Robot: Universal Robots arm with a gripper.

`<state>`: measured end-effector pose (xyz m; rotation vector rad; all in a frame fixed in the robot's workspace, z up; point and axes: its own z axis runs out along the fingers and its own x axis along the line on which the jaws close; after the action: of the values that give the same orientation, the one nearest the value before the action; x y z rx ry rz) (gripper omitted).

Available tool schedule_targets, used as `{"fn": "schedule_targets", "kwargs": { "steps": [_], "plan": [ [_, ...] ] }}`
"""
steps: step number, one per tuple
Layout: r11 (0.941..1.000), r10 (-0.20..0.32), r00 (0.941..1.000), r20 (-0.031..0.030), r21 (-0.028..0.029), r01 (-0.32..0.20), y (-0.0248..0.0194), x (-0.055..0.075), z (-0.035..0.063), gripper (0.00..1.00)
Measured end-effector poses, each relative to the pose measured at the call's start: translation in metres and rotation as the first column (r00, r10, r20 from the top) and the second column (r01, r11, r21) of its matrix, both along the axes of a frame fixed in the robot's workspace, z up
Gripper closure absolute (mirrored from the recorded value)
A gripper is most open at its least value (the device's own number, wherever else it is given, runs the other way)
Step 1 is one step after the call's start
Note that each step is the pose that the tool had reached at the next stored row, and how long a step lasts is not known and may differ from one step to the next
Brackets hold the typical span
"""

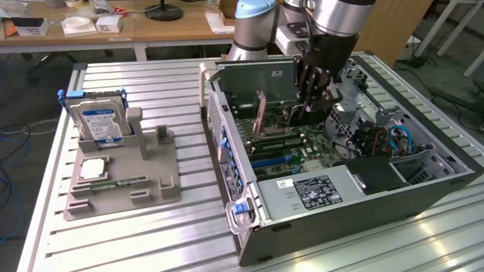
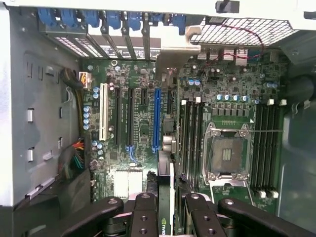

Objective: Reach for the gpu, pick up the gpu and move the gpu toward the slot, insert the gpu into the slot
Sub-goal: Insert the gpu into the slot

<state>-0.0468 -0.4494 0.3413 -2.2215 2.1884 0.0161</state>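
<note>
Slatted table holds open case; pincer grips gpu inside.

Readable text: part of "NVIDIA" on the gpu
Print on the hard drive label and power supply sticker is too small to read.

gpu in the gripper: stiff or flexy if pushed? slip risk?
Probably stiff: the gpu is a thin flat board, seen edge-on and straight in the gripper. Likely light for its size, being so thin. Clamped on its flat faces alone, it may tilt or slip if pushed off-line.
</note>
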Motion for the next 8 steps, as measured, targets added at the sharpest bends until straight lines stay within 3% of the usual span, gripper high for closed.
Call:
{"fn": "schedule_targets", "kwargs": {
  "steps": [3,6,8],
  "plan": [
    [1.0,0.001,1.0,-0.0004,-0.0008,-0.001,0.0,-0.003,-0.0054,0.74],
    [1.0,-0.002,1.0,-0.0004,-0.0061,0.002,0.0,-0.005,-0.0109,0.74],
    [0.9998,-0.019,0.9998,-0.0004,-0.0066,0.019,0.0,-0.006,-0.0145,0.74]
  ]
}}
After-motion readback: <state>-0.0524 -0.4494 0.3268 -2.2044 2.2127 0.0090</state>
